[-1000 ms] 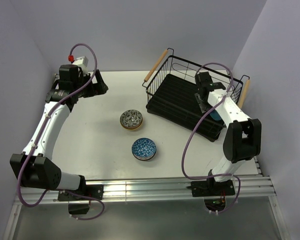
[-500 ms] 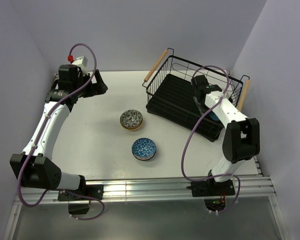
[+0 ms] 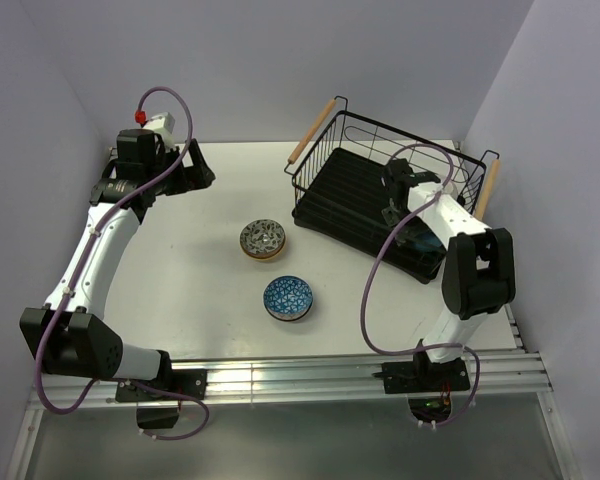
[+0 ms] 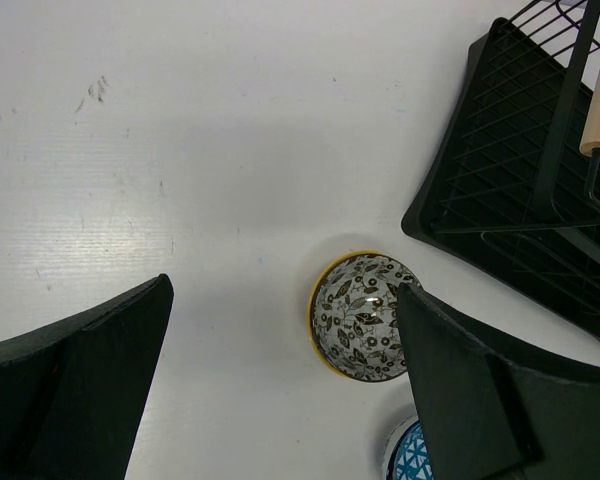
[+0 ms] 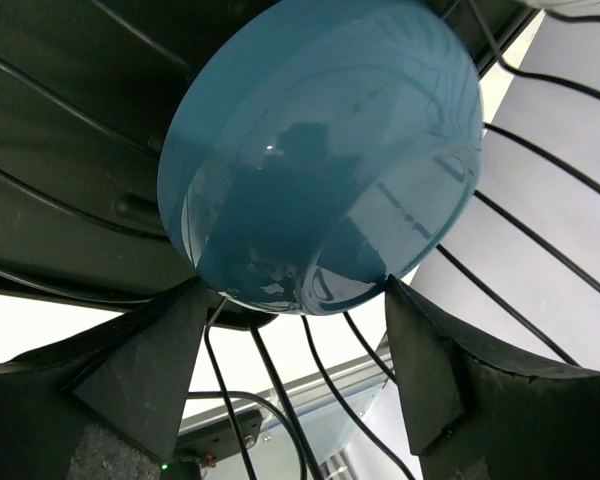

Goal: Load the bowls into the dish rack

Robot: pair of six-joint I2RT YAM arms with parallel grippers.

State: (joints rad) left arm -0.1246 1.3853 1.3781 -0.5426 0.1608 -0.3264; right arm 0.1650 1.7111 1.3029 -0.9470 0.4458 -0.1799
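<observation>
The white table (image 3: 205, 300) carries the dish rack (image 3: 335, 195), a black wire basket with a slatted base and two light wooden handles. It stands on the far right part of the table, turned at an angle.

Inside the rack, near its right end, a plain blue glazed bowl (image 5: 320, 150) leans on its side against the wire wall. To the left of the rack, on the table and apart from it, we see a leaf-patterned bowl (image 3: 263, 238) with a yellow rim. A blue patterned bowl (image 3: 288, 297) sits farther from the rack, toward the arm bases.

The right gripper (image 5: 295, 290) is inside the rack with its jaws spread, one finger on each side of the lower edge of the glazed bowl. We cannot tell if the tips touch it.

The left gripper (image 4: 280, 290) hangs well to the left of the rack, above the table. Its jaws are spread wide and hold nothing.
</observation>
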